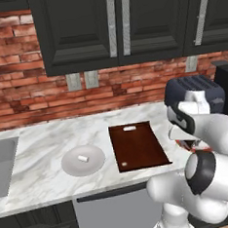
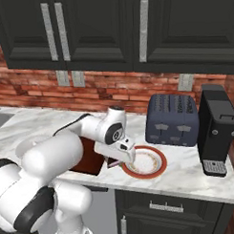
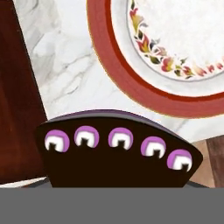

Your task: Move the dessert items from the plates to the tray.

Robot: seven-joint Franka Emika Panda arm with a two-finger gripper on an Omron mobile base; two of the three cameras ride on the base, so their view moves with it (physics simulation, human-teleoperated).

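A dark brown wedge with purple and white dots along its edge sits at the bottom of the hand view, hiding the fingertips. My gripper is shut on it, low over the marble between the tray and the red-rimmed plate. That white plate with its flower band has nothing on it. To the left, the dark reddish-brown tray lies flat with its pale slot at the far end. The grey plate holds the tiny white cylinder.
A dark blue toaster stands just behind the red-rimmed plate, and a black coffee machine is to its right. The sink is at the far left. The counter's front edge runs close below the plates.
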